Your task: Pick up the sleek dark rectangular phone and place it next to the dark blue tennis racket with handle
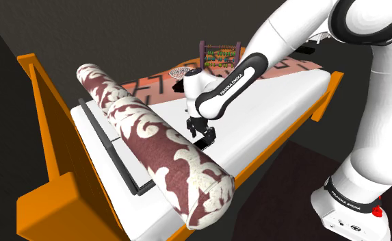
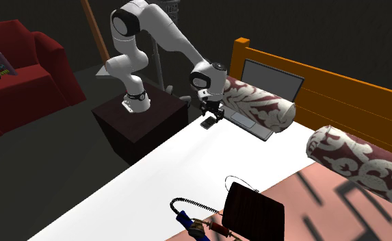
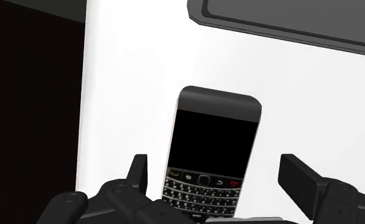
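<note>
While the gripper hangs over the dark keypad phone, its fingers stand spread, one each side, w/o touching it. Phone lies flat, screen up, on the white bed sheet, just beside the laptop. Tennis racket lies well apart from laptop.

A flat black phone with a dark screen and tiny keys at one end is laid face up on the white bed top, close to its edge. A tennis racket with a netted oval head and a dark blue handle is laid well apart from it, on the same bed.
</note>
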Robot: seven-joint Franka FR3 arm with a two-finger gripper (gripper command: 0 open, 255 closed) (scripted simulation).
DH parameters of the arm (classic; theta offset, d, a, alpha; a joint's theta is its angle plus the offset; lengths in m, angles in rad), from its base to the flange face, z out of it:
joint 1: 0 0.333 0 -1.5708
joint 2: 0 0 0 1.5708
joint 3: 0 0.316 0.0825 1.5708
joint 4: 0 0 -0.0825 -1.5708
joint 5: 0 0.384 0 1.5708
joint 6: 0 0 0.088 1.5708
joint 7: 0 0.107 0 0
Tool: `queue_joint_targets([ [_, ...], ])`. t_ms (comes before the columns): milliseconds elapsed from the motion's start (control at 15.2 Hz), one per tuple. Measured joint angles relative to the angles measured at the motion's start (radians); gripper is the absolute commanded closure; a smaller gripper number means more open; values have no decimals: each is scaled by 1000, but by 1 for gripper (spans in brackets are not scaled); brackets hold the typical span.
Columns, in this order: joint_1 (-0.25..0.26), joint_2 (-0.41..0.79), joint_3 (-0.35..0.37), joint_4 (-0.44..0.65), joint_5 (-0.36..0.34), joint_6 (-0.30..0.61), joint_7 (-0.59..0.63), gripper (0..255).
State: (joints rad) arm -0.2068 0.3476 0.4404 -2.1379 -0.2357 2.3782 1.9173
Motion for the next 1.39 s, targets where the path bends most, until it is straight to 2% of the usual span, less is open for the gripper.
queue_joint_targets([
  [264, 11, 41, -17, -9, -30, 45, 23, 0],
  [660, 14, 50, -21, -6, -36, 52, 27, 0],
  [726, 14, 50, -21, -6, -36, 52, 27, 255],
  [1386, 14, 49, -21, -6, -36, 53, 27, 255],
])
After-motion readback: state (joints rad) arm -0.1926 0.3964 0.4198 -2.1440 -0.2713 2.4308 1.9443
